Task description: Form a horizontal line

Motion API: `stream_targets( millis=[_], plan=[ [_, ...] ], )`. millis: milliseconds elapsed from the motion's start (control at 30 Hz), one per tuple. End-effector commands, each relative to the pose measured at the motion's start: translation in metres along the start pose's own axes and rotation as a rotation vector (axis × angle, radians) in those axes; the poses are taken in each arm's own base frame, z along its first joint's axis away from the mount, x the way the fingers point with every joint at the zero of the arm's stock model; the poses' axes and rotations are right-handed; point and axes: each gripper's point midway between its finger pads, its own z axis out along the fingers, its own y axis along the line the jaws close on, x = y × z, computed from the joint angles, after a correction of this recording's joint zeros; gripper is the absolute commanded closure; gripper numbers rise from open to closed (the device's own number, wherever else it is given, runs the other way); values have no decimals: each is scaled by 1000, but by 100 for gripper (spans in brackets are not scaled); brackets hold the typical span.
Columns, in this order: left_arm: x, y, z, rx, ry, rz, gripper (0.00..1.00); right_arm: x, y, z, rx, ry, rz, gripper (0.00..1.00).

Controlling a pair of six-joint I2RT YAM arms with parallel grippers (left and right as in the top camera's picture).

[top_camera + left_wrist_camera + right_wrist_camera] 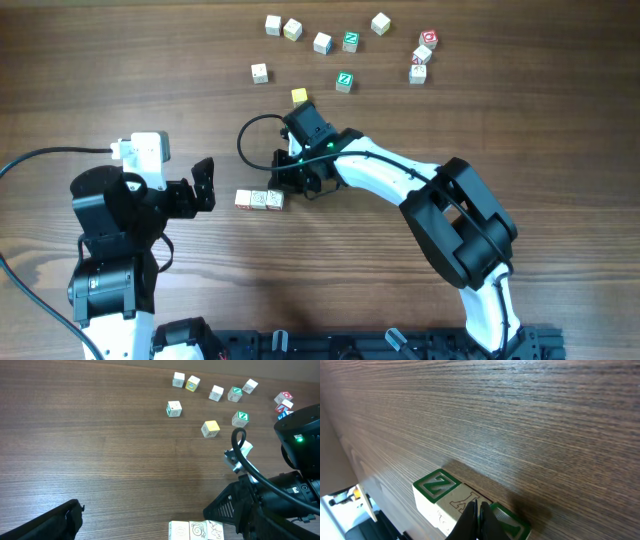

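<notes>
Right gripper (478, 519) pinched closed at the three-cube row (259, 200) (left gripper (203, 186) gapes wide).

**Line left of centre, loose cubes along the top**

In the overhead view the horizontal line (259, 200) lies on the surface (120, 60) a little left of centre. It runs left to right, and its three cubes touch side by side. The left pincer (204, 185) sits just left of it, apart. The right pincer (476, 519) stands over its right end. The loose cubes (322, 42) are scattered along the upper edge, well apart from the line. One lone cube (299, 96) lies between that scatter and the right pincer.
</notes>
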Motion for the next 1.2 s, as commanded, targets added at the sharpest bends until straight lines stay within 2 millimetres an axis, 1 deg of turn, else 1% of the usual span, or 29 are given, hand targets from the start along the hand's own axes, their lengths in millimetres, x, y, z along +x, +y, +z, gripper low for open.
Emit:
stream_targets(
  millis=[0, 333, 467, 567, 667, 733, 900, 1033, 1167],
  plan=[
    [-2, 2, -1, -10, -4, 3, 0, 5, 2, 5, -23, 25, -36, 95],
    [-2, 2, -1, -10, -4, 3, 0, 4, 2, 5, -23, 23, -39, 95],
    [-2, 2, -1, -10, -4, 3, 0, 0, -2, 5, 2, 2, -32, 96],
    [-2, 2, -1, -10, -5, 3, 0, -14, -13, -6, 67, -60, -8, 95],
    [-2, 2, -1, -10, -5, 3, 0, -26, -16, -21, 105, -112, -4, 95],
    [-2, 2, -1, -10, -4, 3, 0, -24, -14, -24, 108, -111, -16, 95],
    [-2, 2, -1, -10, -5, 3, 0, -19, -10, -21, 102, -96, -43, 95],
    [-2, 2, -1, -10, -4, 3, 0, -15, -22, -22, 151, -91, 15, 95],
    [-2, 2, -1, -10, -4, 3, 0, -11, -25, -25, 171, -81, 38, 95]
  ],
)
